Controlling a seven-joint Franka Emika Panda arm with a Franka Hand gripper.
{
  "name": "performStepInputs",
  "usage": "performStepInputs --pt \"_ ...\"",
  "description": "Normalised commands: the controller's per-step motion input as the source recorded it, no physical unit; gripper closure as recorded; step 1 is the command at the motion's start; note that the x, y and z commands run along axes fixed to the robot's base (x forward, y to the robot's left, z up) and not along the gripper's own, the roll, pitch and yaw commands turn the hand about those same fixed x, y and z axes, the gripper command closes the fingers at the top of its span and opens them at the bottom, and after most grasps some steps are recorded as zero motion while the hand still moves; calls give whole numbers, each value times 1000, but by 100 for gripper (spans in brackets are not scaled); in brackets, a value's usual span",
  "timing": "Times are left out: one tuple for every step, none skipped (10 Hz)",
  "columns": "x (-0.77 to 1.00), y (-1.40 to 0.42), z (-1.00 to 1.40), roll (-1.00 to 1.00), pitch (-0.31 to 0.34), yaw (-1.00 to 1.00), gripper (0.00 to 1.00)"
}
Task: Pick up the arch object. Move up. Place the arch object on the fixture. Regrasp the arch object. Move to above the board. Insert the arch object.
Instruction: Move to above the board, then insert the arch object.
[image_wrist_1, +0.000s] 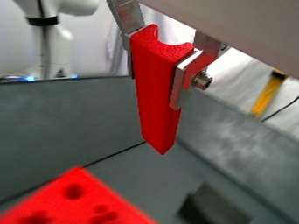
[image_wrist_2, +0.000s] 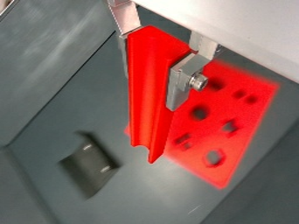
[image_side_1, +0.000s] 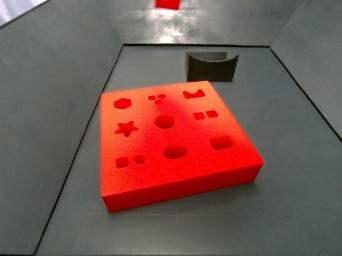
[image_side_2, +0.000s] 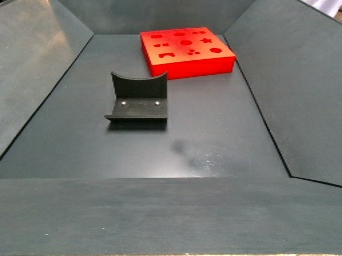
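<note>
The gripper (image_wrist_1: 162, 59) was clamped on the arch object (image_wrist_1: 156, 92), its silver fingers (image_wrist_1: 184, 77) pressed against the bar's sides near the notched upper end, so that the long red bar hung down below the jaws and well above the floor. In a side view only the bar's tip (image_side_1: 168, 4) showed at the frame's edge, high beyond the fixture (image_side_1: 211, 65). The fixture stood empty, apart from the board (image_side_1: 171, 142), which lay flat with all its holes unfilled.

By the look of it the step in hand was the carry toward the board (the pick and the lift appeared done). Doing it well would have meant keeping the bar vertical and the grip firm — a slim piece held near one end can swing or slip. The bar would have to be brought over the board's arch-shaped hole and lowered slowly until it seated — only then released. Whether the arch profile faced the right way for that hole could not be told from these views.
</note>
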Motion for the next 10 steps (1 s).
performStepInputs --pt "-321 -196 87 -1000 -159 -94 100" --pt "-227 -133 59 -1000 -153 -100 100" --pt "-117 -37 27 -1000 -144 -102 100" --pt "-94 -9 13 -991 -148 -104 100" --pt "-77 20 3 -673 -110 -59 100" --pt "-68 15 9 -521 -99 -49 100" --pt "-45 8 0 -297 -66 -27 100" --pt "303 480 -903 -40 -133 489 100" --pt "166 426 -906 -49 -147 611 100" --pt "131 406 -880 -44 -156 643 100"
